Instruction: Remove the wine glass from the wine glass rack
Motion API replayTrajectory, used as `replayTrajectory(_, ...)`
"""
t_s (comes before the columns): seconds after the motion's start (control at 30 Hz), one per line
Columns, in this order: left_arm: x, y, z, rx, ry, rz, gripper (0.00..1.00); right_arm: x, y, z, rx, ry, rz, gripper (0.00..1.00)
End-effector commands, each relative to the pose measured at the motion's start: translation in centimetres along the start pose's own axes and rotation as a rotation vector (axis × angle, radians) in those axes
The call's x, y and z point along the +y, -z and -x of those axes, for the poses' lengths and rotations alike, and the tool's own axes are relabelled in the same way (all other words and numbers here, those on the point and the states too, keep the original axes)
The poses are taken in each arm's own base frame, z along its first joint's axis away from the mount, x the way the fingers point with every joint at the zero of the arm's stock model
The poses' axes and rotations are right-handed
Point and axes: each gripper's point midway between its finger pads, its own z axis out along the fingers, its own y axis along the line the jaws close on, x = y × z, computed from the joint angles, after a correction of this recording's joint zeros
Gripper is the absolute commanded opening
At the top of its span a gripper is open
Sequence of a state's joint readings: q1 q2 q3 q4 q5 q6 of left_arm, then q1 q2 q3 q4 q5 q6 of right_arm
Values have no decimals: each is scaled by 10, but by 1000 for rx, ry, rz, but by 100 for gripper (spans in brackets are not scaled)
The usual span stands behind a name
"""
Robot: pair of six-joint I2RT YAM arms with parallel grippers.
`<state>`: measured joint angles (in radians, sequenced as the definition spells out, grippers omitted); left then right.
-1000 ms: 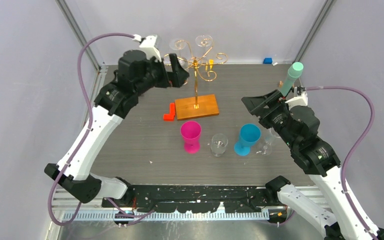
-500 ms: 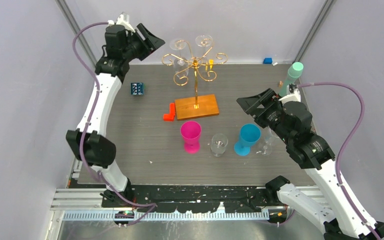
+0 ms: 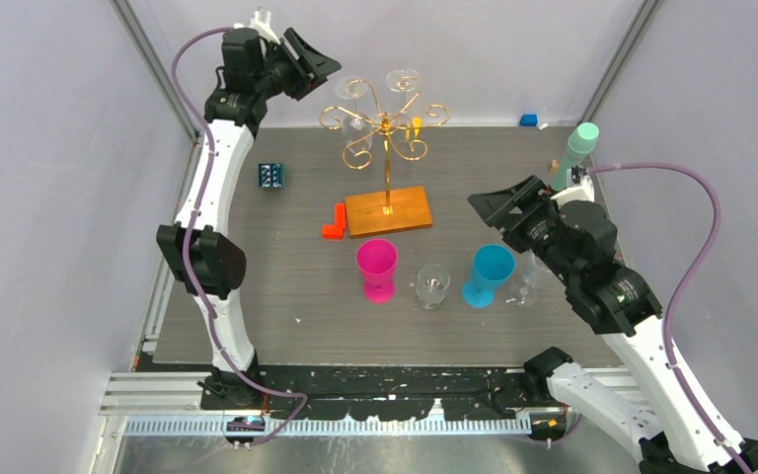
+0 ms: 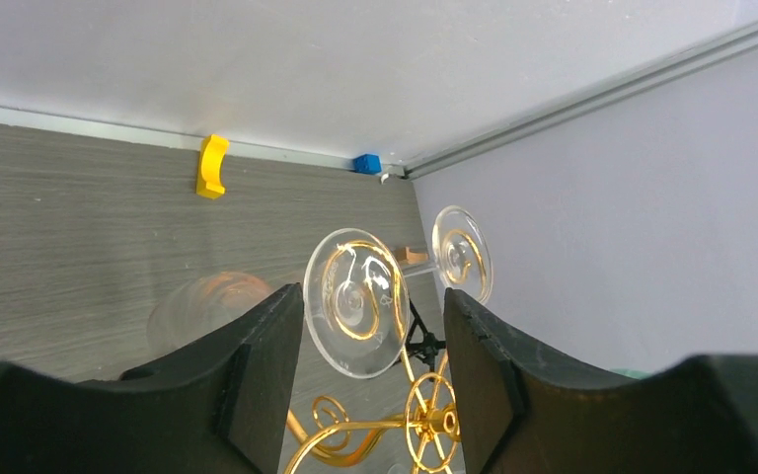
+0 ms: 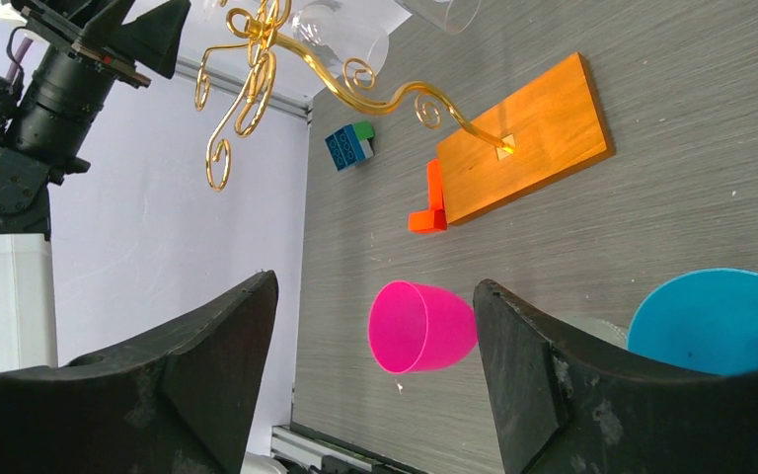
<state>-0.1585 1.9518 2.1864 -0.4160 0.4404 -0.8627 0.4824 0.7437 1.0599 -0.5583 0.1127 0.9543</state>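
The wine glass rack (image 3: 386,128) is a gold wire stand on an orange-brown wooden base (image 3: 387,210) at the table's rear middle. Two clear wine glasses hang upside down from its scroll arms, one at the left (image 3: 351,91) and one at the right (image 3: 403,79). My left gripper (image 3: 318,67) is held high, just left of the left glass. In the left wrist view its jaws are open, and that glass's round foot (image 4: 355,316) shows between them, just beyond the fingertips. My right gripper (image 3: 489,202) is open, high over the table's right side, far from the rack.
A pink cup (image 3: 376,267), a clear tumbler (image 3: 432,286), a blue cup (image 3: 487,275) and another clear glass (image 3: 525,288) stand in a row near the front. A red block (image 3: 335,221) lies by the base, a blue-green block (image 3: 272,176) farther left, and a teal bottle (image 3: 577,148) at the right.
The left arm has moved back from beside the rack's left arm to the rear left, level with the glass feet, and its jaws have narrowed. The right arm shifted slightly.
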Motion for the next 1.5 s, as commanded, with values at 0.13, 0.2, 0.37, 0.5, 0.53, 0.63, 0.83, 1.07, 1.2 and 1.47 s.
replayTrajectory(0.13, 6, -10, -6, 51, 65, -11, 52, 5, 4, 7, -30, 4, 19, 77)
replayTrajectory(0.2, 7, -13, -8, 59, 74, -18, 51, 4, 3, 6, -30, 5, 17, 77)
replayTrajectory(0.37, 3, -20, -16, 101, 109, -76, 42, 3, 3, 7, -33, 3, 13, 77)
replayTrajectory(0.5, -2, -23, -18, 121, 142, -120, 35, 3, 4, 8, -39, 2, 13, 77)
replayTrajectory(0.53, -3, -23, -18, 121, 149, -131, 34, 3, 4, 8, -39, 3, 12, 77)
replayTrajectory(0.63, -9, -24, -20, 131, 171, -169, 31, 2, 4, 7, -37, 3, 10, 77)
replayTrajectory(0.83, -14, -23, -17, 122, 203, -216, 15, 1, 6, 8, -42, 1, 7, 76)
replayTrajectory(1.07, -21, -17, -8, 85, 205, -230, 0, 0, 10, 10, -53, 1, 6, 76)
replayTrajectory(1.2, -40, -10, 6, 15, 209, -334, 0, -1, 9, 9, -51, 0, 2, 76)
replayTrajectory(1.47, -66, -3, 25, -69, 171, -466, 0, 1, 14, 19, -89, 8, 1, 76)
